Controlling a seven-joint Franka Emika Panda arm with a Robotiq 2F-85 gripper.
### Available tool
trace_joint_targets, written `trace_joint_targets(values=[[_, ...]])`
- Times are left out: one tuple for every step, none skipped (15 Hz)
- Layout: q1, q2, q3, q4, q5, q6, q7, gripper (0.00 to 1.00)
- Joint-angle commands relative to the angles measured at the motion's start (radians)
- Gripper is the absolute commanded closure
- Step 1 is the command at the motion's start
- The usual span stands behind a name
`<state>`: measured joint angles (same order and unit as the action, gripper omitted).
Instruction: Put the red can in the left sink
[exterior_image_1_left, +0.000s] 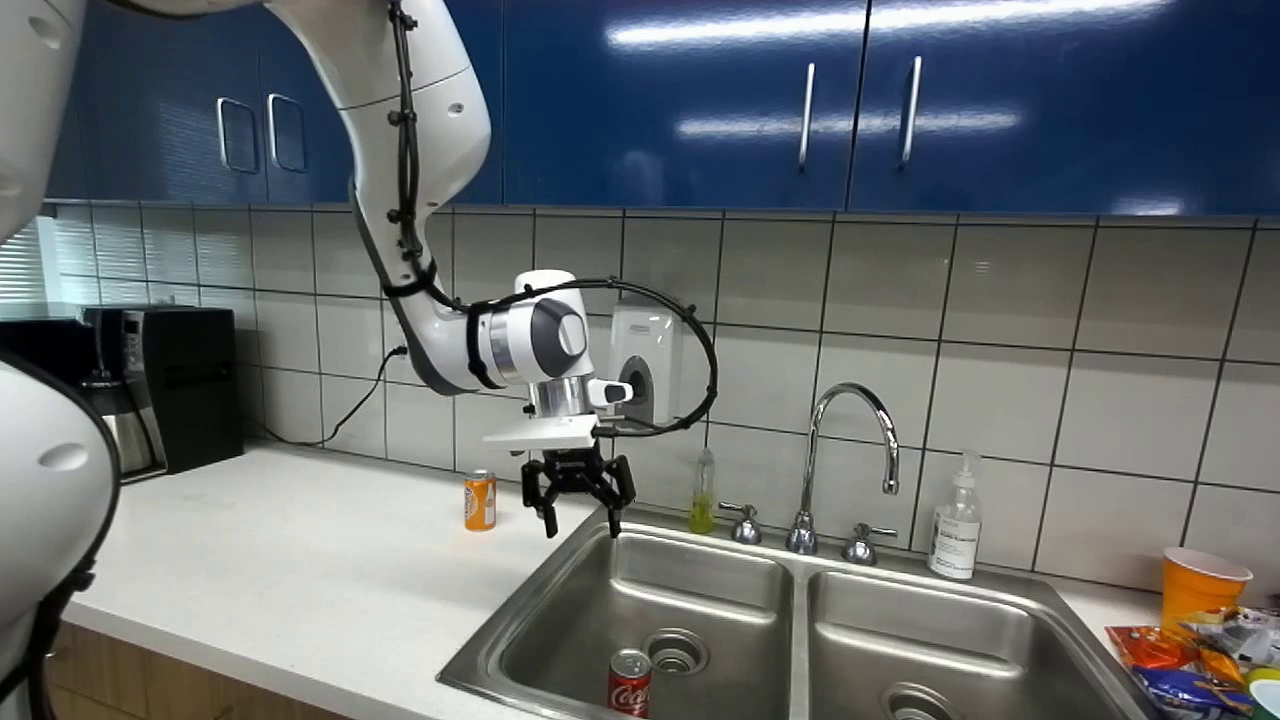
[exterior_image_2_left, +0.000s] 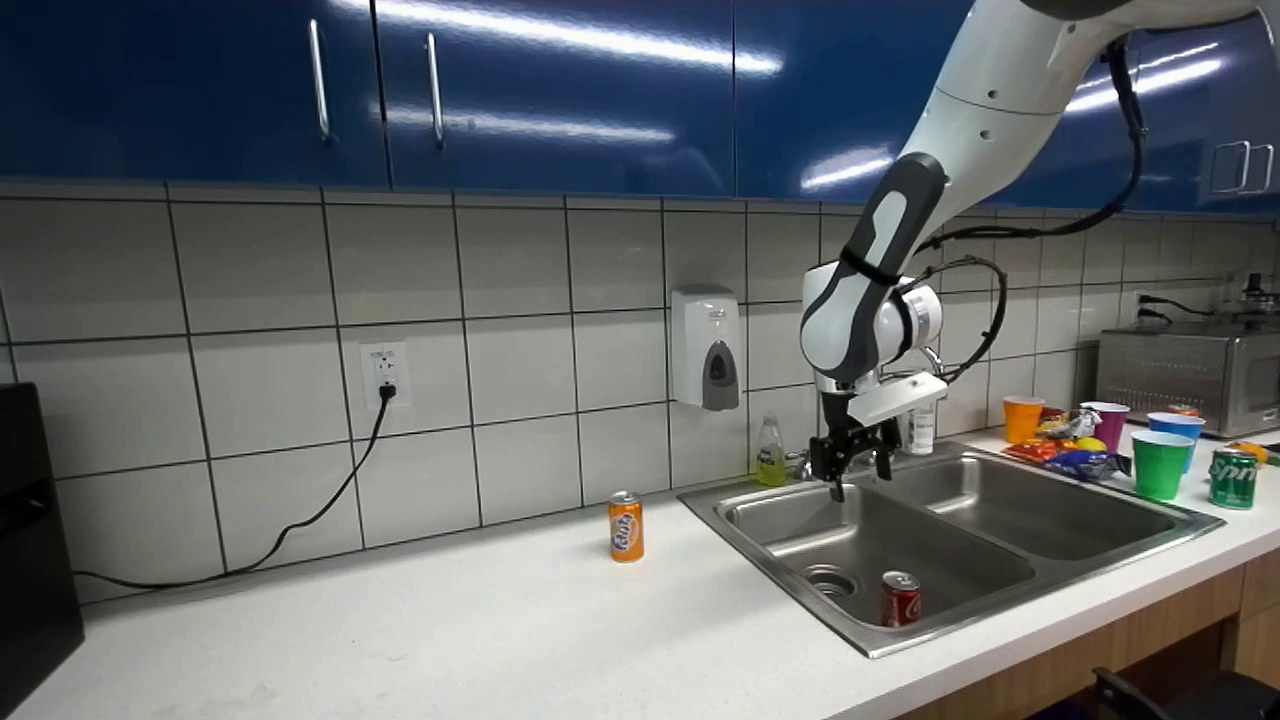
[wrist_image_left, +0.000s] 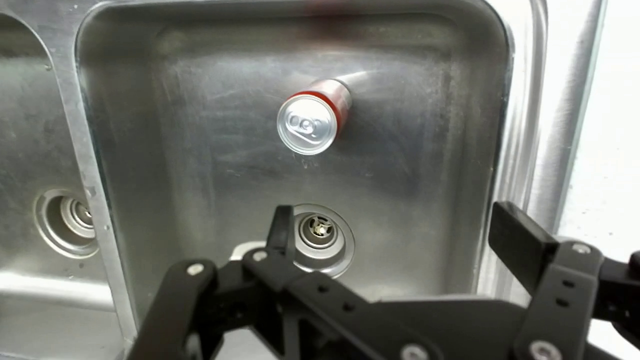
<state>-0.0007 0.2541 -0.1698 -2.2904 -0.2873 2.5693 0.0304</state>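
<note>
One Coca-Cola can (exterior_image_1_left: 630, 683) standing in the left sink (exterior_image_1_left: 720, 620)

From where I stand, the job looks done: the can is upright on the floor of the left sink, between the drain (wrist_image_left: 322, 242) and the front wall. Above the back of that sink hangs the hand (exterior_image_1_left: 582, 525), its fingers spread, nothing between them.

Should the can need shifting, I'd expect thin aluminium: stiff end to end, easily dented at the waist. Its top looks sealed to me, though I can't swear to it; full, it would be firm and fairly heavy, empty, light and quick to tip. The smooth printed wall could turn slippery if wet. I'd come straight down and take it round the middle, a finger on each side, squeezing gently and keeping off the top. An orange Fanta can (exterior_image_2_left: 626, 527) stands on the bench (exterior_image_2_left: 450, 640), well apart, and plays no part in this.
</note>
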Motion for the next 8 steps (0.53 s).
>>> trace_joint_targets(values=[[-0.003, -0.078, 0.056, -0.031, 0.015, -0.038, -0.048, 0.00], [0.001, -0.091, 0.072, -0.035, 0.019, -0.039, -0.052, 0.00], [0.003, -0.102, 0.087, -0.038, 0.025, -0.039, -0.061, 0.00], [0.006, -0.112, 0.100, -0.042, 0.028, -0.040, -0.065, 0.00], [0.009, -0.123, 0.113, -0.045, 0.032, -0.042, -0.071, 0.00], [0.012, -0.134, 0.126, -0.049, 0.039, -0.044, -0.079, 0.00], [0.015, -0.144, 0.137, -0.053, 0.046, -0.048, -0.087, 0.00], [0.018, -0.154, 0.148, -0.057, 0.057, -0.051, -0.097, 0.00]])
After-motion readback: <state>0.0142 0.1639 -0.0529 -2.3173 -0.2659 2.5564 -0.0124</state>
